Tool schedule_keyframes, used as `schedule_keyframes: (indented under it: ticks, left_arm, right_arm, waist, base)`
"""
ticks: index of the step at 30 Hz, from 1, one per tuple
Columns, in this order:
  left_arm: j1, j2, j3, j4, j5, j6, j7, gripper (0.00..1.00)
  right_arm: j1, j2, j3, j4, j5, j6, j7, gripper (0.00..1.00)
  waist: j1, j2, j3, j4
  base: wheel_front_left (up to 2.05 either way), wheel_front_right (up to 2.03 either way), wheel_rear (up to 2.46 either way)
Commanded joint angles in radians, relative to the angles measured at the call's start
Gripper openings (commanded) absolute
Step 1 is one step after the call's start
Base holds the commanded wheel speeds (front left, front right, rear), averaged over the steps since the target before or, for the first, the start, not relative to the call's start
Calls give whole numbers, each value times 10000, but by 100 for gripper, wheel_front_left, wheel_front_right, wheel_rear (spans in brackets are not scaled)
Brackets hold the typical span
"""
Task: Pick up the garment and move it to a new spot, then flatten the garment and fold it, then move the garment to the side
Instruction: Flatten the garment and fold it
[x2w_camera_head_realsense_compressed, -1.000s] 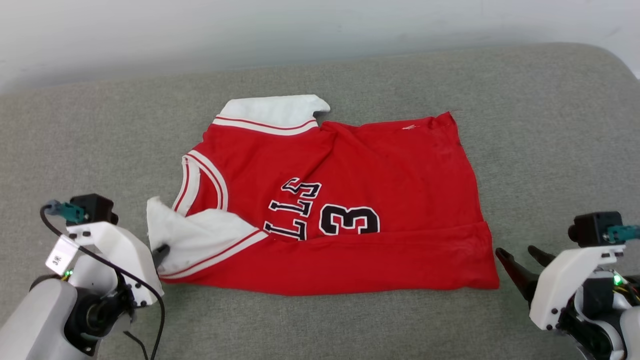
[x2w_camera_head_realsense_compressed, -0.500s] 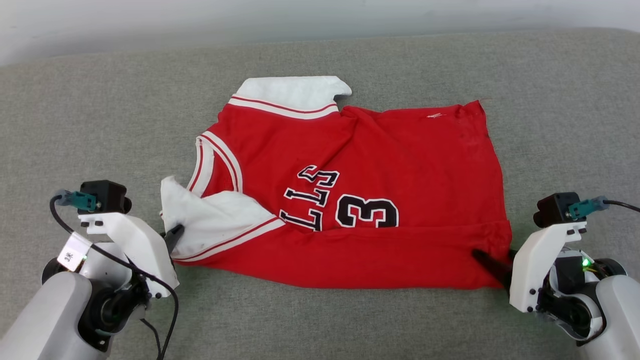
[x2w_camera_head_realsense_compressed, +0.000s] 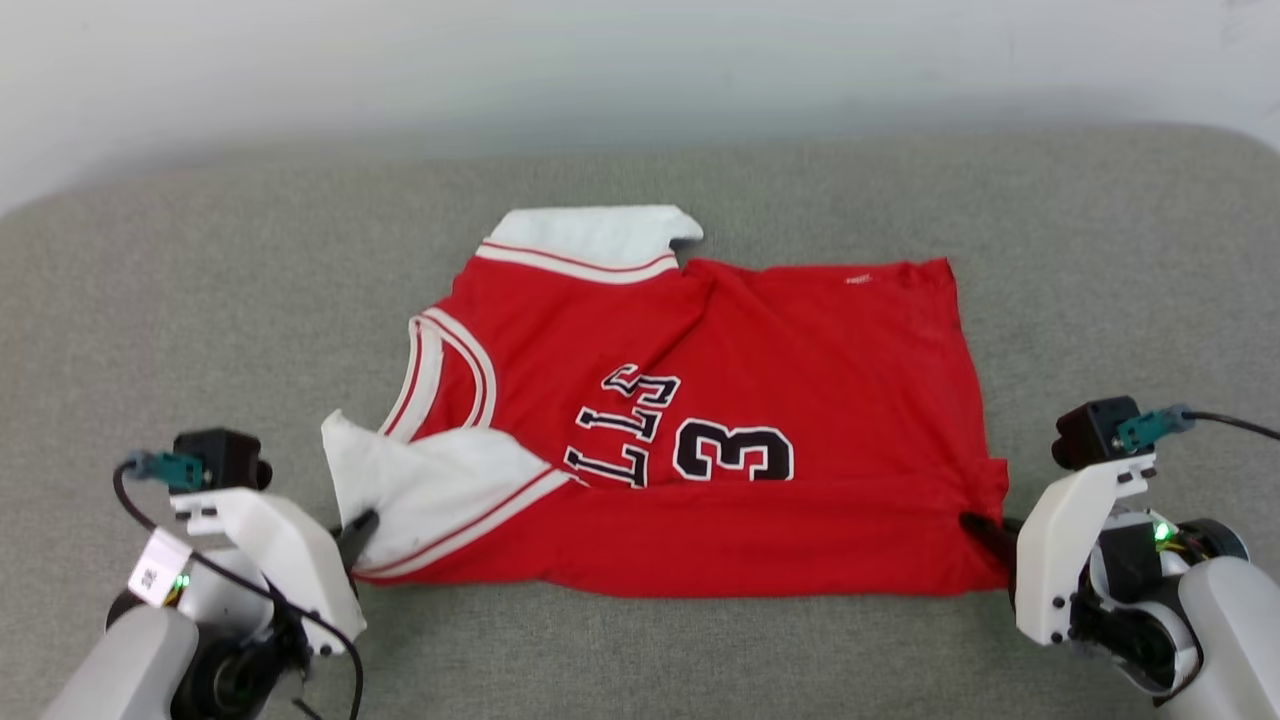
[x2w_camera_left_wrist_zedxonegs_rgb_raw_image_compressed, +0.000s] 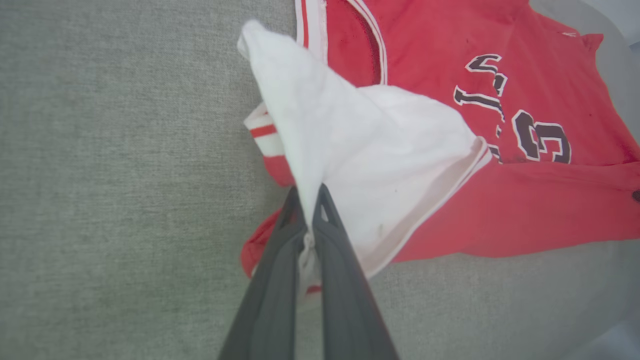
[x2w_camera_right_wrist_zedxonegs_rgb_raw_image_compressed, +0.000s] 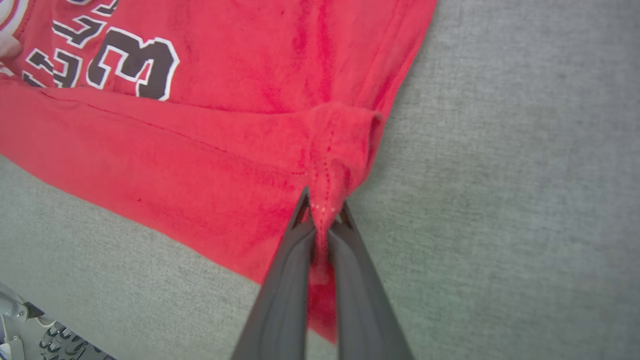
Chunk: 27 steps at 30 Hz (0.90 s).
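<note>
On the grey cushion (x2w_camera_head_realsense_compressed: 180, 300) | red jersey (x2w_camera_head_realsense_compressed: 800, 350) lies spread, near edge folded over | left gripper (x2w_camera_head_realsense_compressed: 362, 522) pinches the white sleeve (x2w_camera_head_realsense_compressed: 430, 490) | right gripper (x2w_camera_head_realsense_compressed: 974, 523) pinches the hem corner (x2w_camera_head_realsense_compressed: 990, 490) | cloth looks soft, light, likely to sag; lift both ends together.

We see a grey upholstered surface (x2w_camera_head_realsense_compressed: 200, 300) of woven cloth, wide and flat, with rounded far corners. Behind its far edge stands a plain white wall (x2w_camera_head_realsense_compressed: 600, 60). In the right wrist view, past the surface's edge, lies a dark ribbed thing (x2w_camera_right_wrist_zedxonegs_rgb_raw_image_compressed: 62, 344), too small for us to name.
</note>
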Motion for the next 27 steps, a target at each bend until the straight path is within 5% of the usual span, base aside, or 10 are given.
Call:
schedule_keyframes:
  ticks: [1,15,24,25,26,27]
  left_arm:
    - [387,30,41,-34,-92,13,-81,0]
    - [3017,365,584,-1060,-683,864,-429,0]
    - [3722,-223,521,-802,-998,893,-818,0]
    - [3667,-293,447,-689,-991,832,-809,0]
    - [3549,-372,449,-561,-959,794,-900,0]
    - [3440,-453,437,-436,-951,741,-969,50]
  right_arm:
    - [272,-118,133,-148,-55,-10,-74,0]
    - [2003,-401,253,-1328,-52,-9,133,0]
    - [3220,45,-322,-1385,-345,-9,-158,0]
    - [3295,145,-378,-1299,-374,-9,-263,9]
    - [3326,200,-428,-1261,-440,-9,-407,46]
    - [3347,258,-466,-1240,-481,-9,-587,100]
  waist:
    - [0,-1,-554,-44]
    - [0,-1,-1880,55]
    - [0,-1,-1795,103]
    - [0,-1,-1775,106]
    - [0,-1,-1757,114]
    - [0,-1,-1745,120]
  base:
    - [0,0,0]
    - [0,0,0]
    - [0,0,0]
    - [0,0,0]
    - [0,0,0]
    - [0,0,0]
